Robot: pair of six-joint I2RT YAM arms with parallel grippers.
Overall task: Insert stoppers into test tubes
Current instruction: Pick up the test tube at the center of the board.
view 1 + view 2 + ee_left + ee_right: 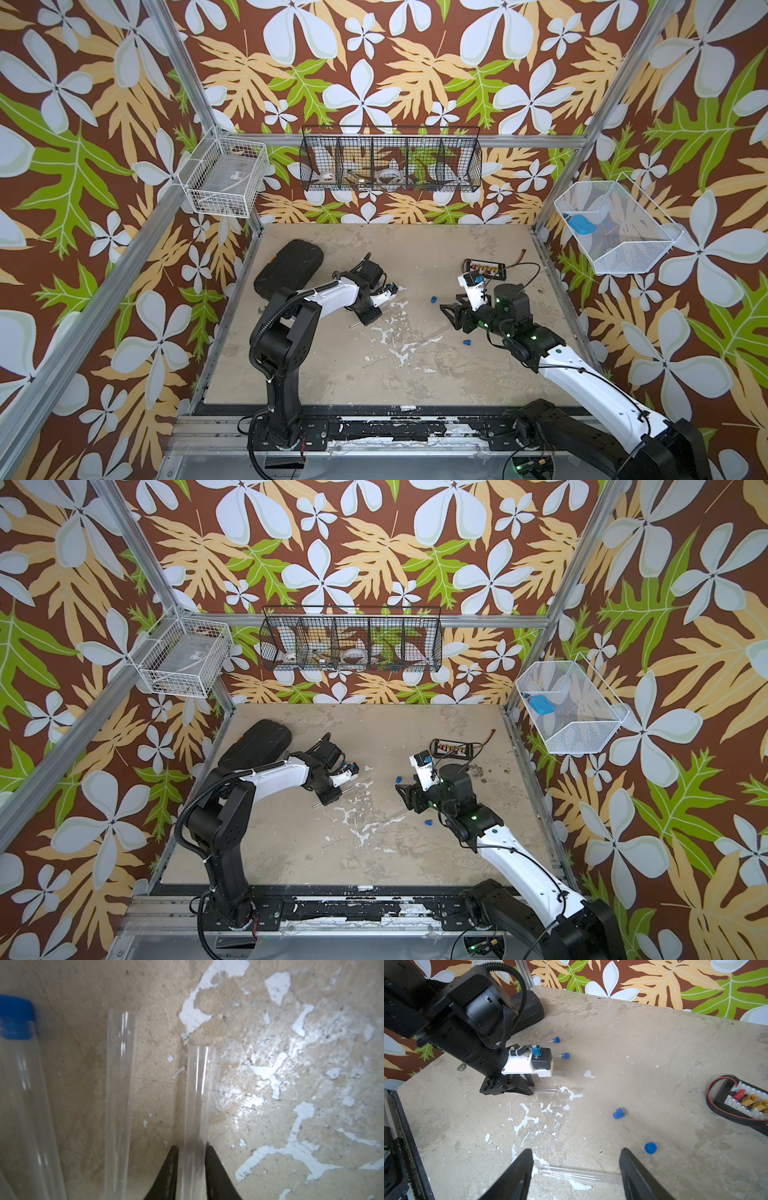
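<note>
Blue lone stopper (468,342): loose on the table (332,374), right of the paint patch (397,354), level with its near half.
Right-hand tube (579,1176): clear, flat on the table at the paint patch's right edge. In both top views its long axis runs near-left to far-right. I cannot tell which end is the mouth.
Right gripper (576,1167): jaws wide apart, holding nothing. It hangs over the right-hand tube, which lies across the gap from one finger toward the other.
Left gripper (192,1147): jaws drawn in on the gripped tube (197,1095), one tip against each side, at the paint patch's far-left fringe.
Gripped tube: unstoppered, its long axis in line with the fingers. The mouth points away from them, onto the paint patch's first flakes.
Open neighbour tube (120,1095): just beside it on the side away from the paint patch, nearly parallel, bare mouth pointing the same way.
Side-lying stopper (618,1113), upright stopper (650,1148): loose, right of the paint patch and beyond it, apart from each other.
Capped tubes (547,1042): farthest of the row from the paint patch. Their fitted stoppers (565,1055) point the same way as the open mouths.
Connector board (484,264): far-right of the paint patch.
Black case (289,268): far-left of the paint patch.
</note>
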